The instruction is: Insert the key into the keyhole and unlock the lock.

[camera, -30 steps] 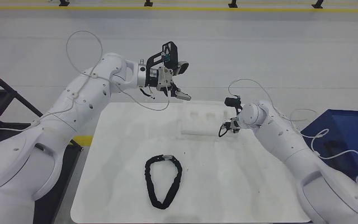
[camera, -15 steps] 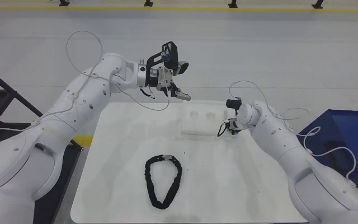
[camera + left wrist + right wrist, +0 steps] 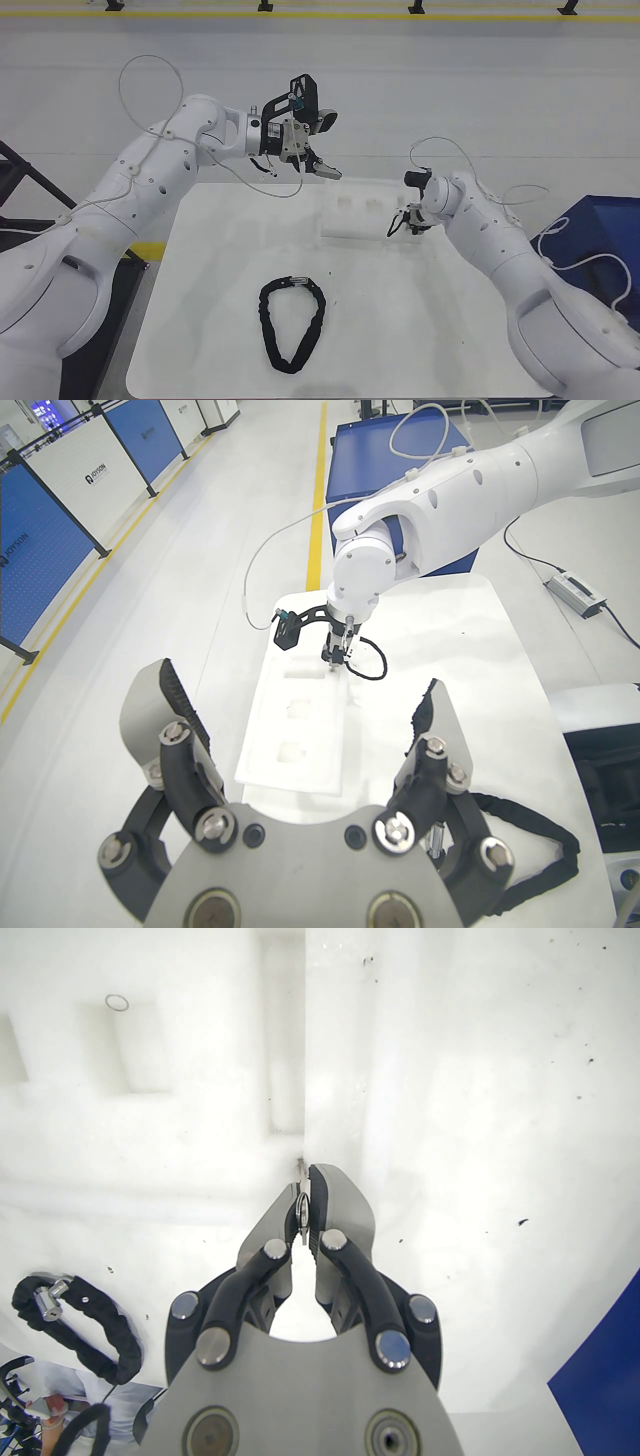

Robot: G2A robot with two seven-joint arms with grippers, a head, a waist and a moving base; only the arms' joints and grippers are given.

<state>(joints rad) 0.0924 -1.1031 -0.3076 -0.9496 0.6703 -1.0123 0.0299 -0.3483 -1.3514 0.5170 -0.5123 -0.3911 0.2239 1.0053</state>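
Right pincer (image 3: 302,1188) pinches the small flat silver metal key (image 3: 302,1215), seemingly by its bow, a light, stiff, likely slippery piece, well apart from the black fabric-sleeved chain lock (image 3: 75,1323); left pincer (image 3: 332,172) gapes wide.

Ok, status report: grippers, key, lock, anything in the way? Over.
Right gripper shut on the key at the edge of the foam tray. Left gripper open, held high. Lock lying on the table, nothing between it and the key.

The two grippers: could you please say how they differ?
The left gripper is open wide and empty; the right gripper is shut on the key. The left gripper hangs high by the table's edge; the right gripper is down at the foam tray. Both have black-padded jaws.
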